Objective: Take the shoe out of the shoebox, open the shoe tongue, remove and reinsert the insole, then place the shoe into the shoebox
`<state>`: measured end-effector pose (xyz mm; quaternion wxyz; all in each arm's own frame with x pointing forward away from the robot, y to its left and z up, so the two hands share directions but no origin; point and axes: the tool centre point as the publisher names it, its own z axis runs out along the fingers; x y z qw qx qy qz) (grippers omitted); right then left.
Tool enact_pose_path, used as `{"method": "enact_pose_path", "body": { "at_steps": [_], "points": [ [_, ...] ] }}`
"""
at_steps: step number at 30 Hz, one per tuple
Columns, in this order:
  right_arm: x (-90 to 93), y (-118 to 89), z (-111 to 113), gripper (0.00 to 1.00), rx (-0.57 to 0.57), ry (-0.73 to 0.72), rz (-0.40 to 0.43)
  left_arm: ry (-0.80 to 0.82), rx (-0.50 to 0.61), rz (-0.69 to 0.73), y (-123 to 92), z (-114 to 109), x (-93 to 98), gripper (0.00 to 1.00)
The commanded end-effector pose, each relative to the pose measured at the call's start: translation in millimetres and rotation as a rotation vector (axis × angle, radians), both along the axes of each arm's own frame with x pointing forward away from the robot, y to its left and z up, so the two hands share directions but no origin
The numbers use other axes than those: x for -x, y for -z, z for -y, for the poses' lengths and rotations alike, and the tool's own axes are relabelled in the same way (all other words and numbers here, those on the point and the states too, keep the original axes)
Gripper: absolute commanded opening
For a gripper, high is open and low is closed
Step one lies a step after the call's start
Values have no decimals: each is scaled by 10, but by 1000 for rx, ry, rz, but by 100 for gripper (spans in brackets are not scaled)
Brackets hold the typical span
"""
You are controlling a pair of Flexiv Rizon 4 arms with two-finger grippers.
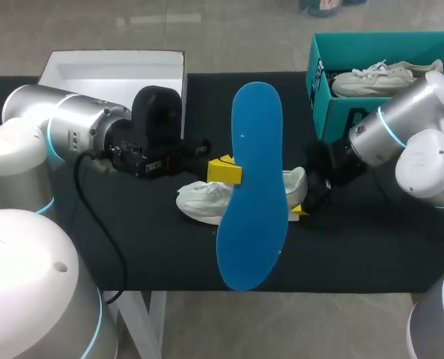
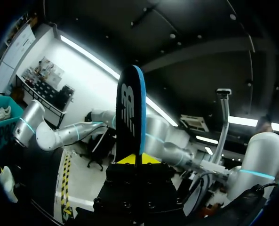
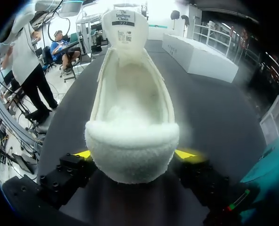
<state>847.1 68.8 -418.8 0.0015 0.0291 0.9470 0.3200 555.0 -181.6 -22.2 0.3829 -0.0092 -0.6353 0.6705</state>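
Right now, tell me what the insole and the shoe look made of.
Insole: likely foam, thin and stiff enough to stand flat; matte blue face, black underside in the left wrist view. Shoe: white textile, fleecy pile around the heel collar and lining; sole material not visible.

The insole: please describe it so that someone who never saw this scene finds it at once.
Above the black table, look at the middle, where the left gripper is shut on the insole, well above the white shoe. It is the only flat, bright blue thing, long and oval.
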Motion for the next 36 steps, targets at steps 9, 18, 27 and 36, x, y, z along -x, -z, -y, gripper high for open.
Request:
{"method": "enact_pose_path", "body": {
  "at_steps": [9,18,27,36],
  "points": [
    [71,-446,-38,100,259,15,8,0,1,-1,7,6,3,0],
    [140,-683,-25,100,473,29,39,0,1,-1,7,6,3,0],
    [218,-817,-92,100,704,-2,67,0,1,-1,7,6,3,0],
    [282,-934,-95,100,676,-3,-42,0,1,-1,7,6,3,0]
  ]
}}
